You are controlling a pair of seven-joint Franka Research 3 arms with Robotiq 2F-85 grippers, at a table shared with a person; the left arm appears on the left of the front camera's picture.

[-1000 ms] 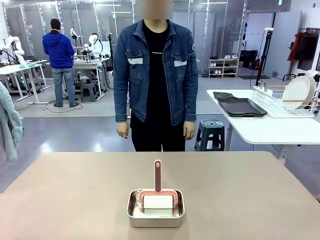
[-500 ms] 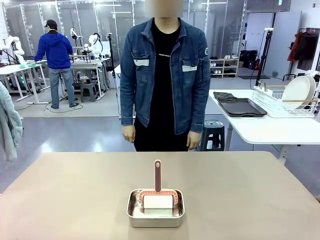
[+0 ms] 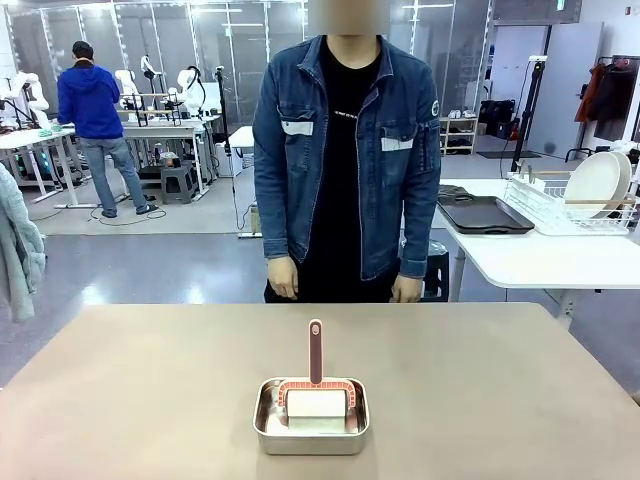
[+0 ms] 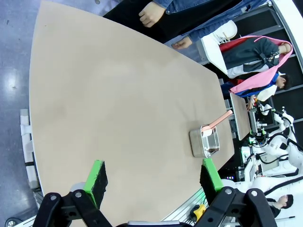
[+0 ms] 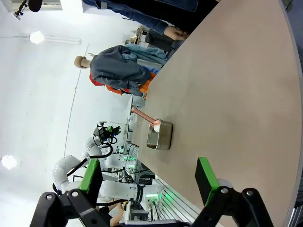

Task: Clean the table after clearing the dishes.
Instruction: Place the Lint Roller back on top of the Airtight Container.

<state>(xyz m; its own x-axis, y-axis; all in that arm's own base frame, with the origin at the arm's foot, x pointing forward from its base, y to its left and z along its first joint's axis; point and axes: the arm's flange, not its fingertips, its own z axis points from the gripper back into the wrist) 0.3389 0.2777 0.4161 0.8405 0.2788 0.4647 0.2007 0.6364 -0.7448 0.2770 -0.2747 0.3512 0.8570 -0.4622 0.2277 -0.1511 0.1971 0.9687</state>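
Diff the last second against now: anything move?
The person stepped up to the far edge of the table, shifting toward picture right; their hands hang empty. The steel pan with the pink-handled brush stayed put. Nothing was gripped or released.

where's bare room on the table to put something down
Most of the beige table is bare: wide patches to the left and right of the steel pan, and a strip between the brush handle and the person's far edge. The one occupied spot is the pan, middle near edge.
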